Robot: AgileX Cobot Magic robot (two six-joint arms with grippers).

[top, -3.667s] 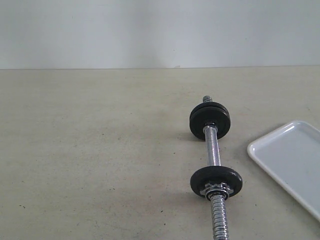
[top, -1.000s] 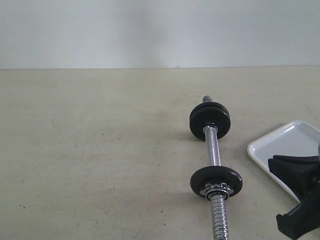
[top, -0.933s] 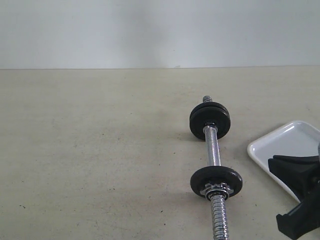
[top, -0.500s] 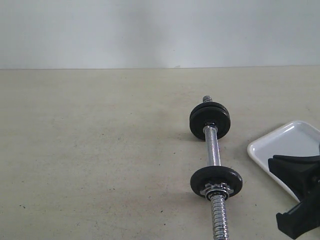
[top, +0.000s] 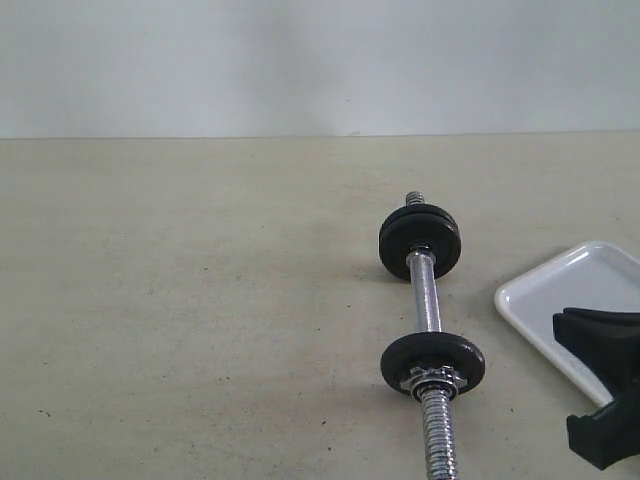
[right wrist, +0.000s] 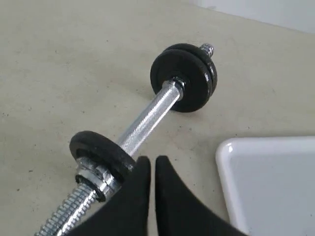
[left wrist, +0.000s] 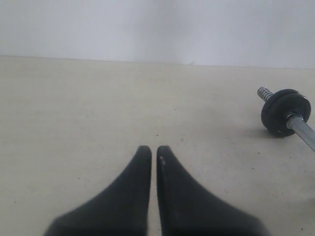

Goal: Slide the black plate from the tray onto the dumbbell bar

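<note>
Right fingers [right wrist: 140, 187] pressed together, empty, beside the tray [top: 590, 290]; left fingers [left wrist: 138, 169] closed too, over bare surface [top: 200, 300]. No disc shows on the tray: the black plate [top: 432, 358] seemingly already rides the dumbbell bar [top: 427, 300], so both arms hang clear.

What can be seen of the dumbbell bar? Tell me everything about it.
The dumbbell bar is a short chrome rod, finely textured in the middle and coarsely threaded at both ends. It lies on the beige table; in the exterior view it is left of the white tray and apart from it. Two black discs sit together at its far end; one black disc sits nearer, backed by a chrome star nut. The discs rest on the table.
</note>
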